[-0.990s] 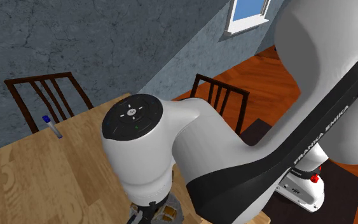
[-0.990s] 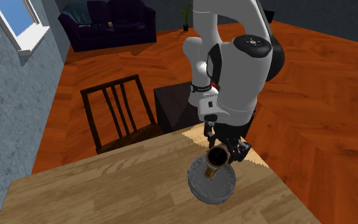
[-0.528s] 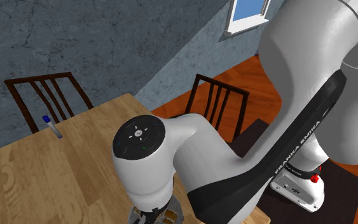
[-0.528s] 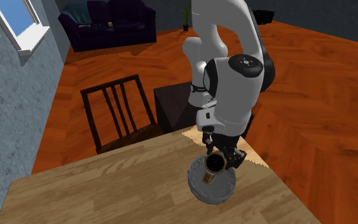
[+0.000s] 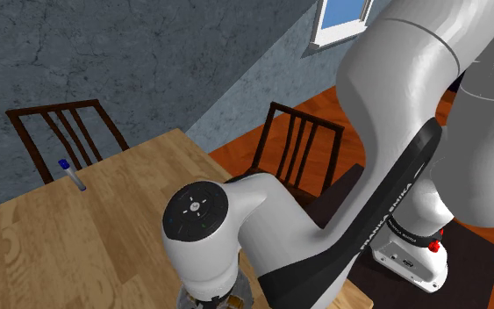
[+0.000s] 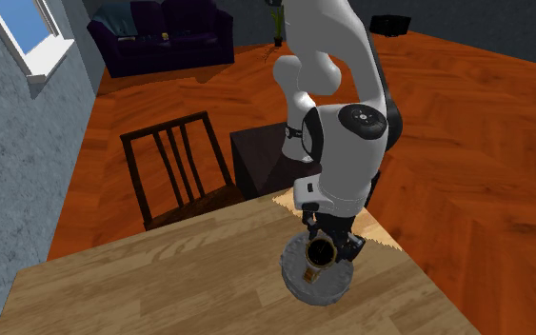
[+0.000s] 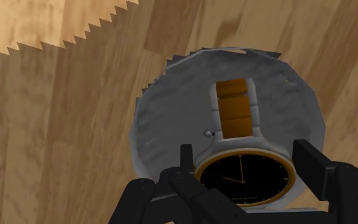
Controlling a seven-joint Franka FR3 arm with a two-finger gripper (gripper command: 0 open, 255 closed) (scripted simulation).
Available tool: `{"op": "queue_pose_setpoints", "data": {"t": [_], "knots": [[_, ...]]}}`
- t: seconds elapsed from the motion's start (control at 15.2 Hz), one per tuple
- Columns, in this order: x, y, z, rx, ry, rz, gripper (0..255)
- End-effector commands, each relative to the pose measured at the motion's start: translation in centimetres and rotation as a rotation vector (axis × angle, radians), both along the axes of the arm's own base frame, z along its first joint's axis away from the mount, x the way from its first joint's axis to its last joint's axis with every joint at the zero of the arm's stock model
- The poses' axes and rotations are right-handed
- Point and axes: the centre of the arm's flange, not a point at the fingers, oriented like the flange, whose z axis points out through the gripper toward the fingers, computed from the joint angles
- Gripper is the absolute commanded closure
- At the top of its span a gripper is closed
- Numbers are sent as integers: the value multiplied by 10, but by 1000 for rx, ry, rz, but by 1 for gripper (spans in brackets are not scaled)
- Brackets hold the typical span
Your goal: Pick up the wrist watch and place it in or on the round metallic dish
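Wrist watch (image 7: 244,178), black dial, gold bezel, silver case, orange-gold strap, is clamped between the fingers (image 7: 316,170), strap reaching out past them over the round grey dish (image 7: 165,127); can't tell if it touches the dish. Dial print is too small to read; the arm (image 5: 392,206) reads "FRANKA EMIKA". Wood surface (image 7: 56,140) lies under the fingers, blue-capped pen (image 5: 71,174) well away from them.

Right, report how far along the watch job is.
Done: the watch is picked up, clasped between the jaws, and brought over the dish. In hand: it hangs low above the dish, strap reaching across its middle; whether it touches is unclear. Left: open the jaws so the watch rests in the dish, then lift away.
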Motion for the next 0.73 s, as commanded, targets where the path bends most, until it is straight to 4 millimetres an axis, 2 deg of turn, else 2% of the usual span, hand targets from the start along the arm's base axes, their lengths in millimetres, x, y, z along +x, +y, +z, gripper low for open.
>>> {"op": "queue_pose_setpoints", "data": {"t": [0.0,0.26,0.33,0.66], "knots": [[0,0,-1,0,0,0,255],[0,0,-1,0,0,0,255],[0,0,-1,0,0,0,0],[0,0,-1,0,0,0,0]]}}
